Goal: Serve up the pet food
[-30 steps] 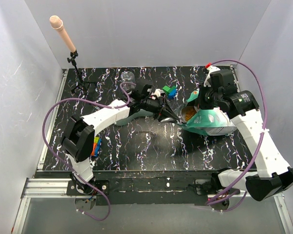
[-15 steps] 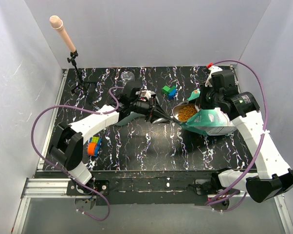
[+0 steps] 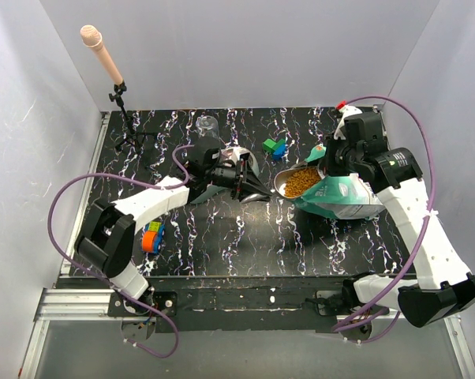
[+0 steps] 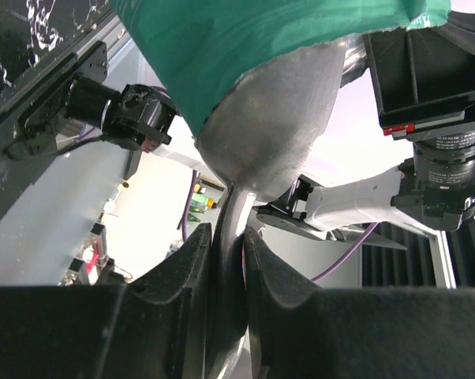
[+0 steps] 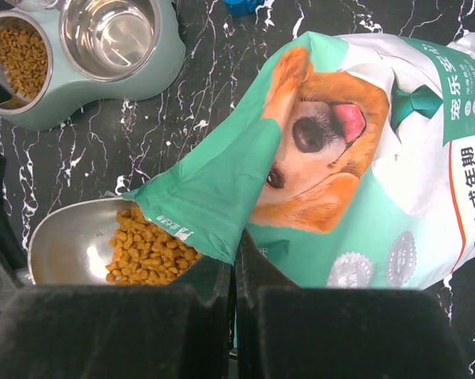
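Left gripper (image 4: 228, 237) pinches the metal scoop (image 5: 68, 245) by its handle, just outside the bag (image 5: 340, 181) mouth.
A heap of pet food (image 5: 147, 254) sits in the scoop, and the right gripper (image 5: 234, 272) is clamped on the bag's lip. Scooping looks done. Next comes a level carry to the twin-bowl feeder (image 5: 95, 110), then a tip.

Plain white panel walls (image 3: 245, 55) enclose a black, white-veined surface (image 3: 245, 237). A silver metal rail (image 3: 80, 302) runs along its near edge.

Blk marbled table (image 3: 237, 237) w/ bag (image 3: 344, 197), blocks (image 3: 274, 147), twin-bowl feeder (image 5: 155, 83), mic stand (image 3: 125, 130).
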Robot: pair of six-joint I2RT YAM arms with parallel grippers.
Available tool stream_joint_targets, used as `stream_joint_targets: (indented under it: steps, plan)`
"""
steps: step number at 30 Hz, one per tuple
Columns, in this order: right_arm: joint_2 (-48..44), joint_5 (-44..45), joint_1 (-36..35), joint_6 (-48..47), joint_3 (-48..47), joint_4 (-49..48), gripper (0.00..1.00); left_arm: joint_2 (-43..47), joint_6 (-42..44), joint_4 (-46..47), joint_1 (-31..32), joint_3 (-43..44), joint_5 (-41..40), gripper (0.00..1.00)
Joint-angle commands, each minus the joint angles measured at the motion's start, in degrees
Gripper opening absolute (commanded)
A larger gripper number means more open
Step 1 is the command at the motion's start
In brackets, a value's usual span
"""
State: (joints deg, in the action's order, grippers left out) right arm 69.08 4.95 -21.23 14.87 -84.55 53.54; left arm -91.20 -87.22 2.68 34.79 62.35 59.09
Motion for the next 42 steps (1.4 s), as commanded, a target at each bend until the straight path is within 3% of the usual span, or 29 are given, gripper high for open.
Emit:
stream_joint_targets:
  steps: [1,3,7,10,12,14,15,19,20,22,23,26,33,38,42]
  plan:
    - [-0.5,2.3,1.3,-0.5,-4.0,0.8,0.01,-4.0,0.3,14.5,-1.2,0.3,1.1,0.00]
    - [-0.4,2.9,1.3,-0.7,-4.6,1.4,0.01,-2.1,-2.1,18.6,-2.0,-2.6,1.1,0.00]
    - [-0.3,2.9,1.3,-0.9,-5.4,2.1,0.01,1.7,0.3,15.0,-2.8,-5.7,0.2,0.00]
    - [-0.1,2.6,1.3,-0.7,-5.2,2.1,0.01,-4.0,-7.8,26.8,-2.6,-8.1,1.4,0.00]
    - [0.2,2.6,1.3,-0.7,-5.6,2.4,0.01,-1.6,-11.9,33.3,-3.3,-12.0,0.7,0.00]
    - [0.2,2.3,1.4,-0.7,-5.6,2.4,0.01,3.4,-2.2,16.7,-3.6,-11.9,-0.5,0.00]
    - [0.4,2.2,1.4,-0.7,-5.7,2.4,0.01,3.6,1.5,13.5,-3.5,-10.7,-1.3,0.00]
    - [1.1,1.2,1.4,-0.5,-5.8,2.1,0.01,-3.5,-7.2,23.9,-3.1,-8.4,-0.6,0.00]
    - [1.2,1.2,1.4,-0.5,-6.1,2.1,0.01,-1.0,-5.6,19.9,-3.4,-8.2,-1.3,0.00]
    - [1.4,1.2,1.4,-0.5,-6.1,1.7,0.01,4.7,5.6,1.2,-4.9,-6.5,-2.5,0.00]
    - [1.6,1.1,1.4,-0.5,-6.2,1.7,0.01,5.4,7.8,-1.8,-5.6,-7.0,-2.6,0.00]
    - [1.6,0.5,1.4,-0.5,-6.0,1.5,0.01,-0.3,-0.2,11.8,-5.2,-8.8,-0.9,0.00]
    - [1.0,1.1,1.4,-0.7,-5.6,1.5,0.01,5.0,7.2,-1.3,-5.6,-7.1,-0.8,0.00]
    - [-0.3,1.8,1.4,-1.0,-4.6,1.6,0.01,6.6,3.8,1.2,-6.0,-9.3,-0.8,0.00]
    - [-0.6,1.6,1.4,-1.0,-4.2,1.7,0.01,8.8,-5.1,11.9,-7.7,-13.1,-0.6,0.00]
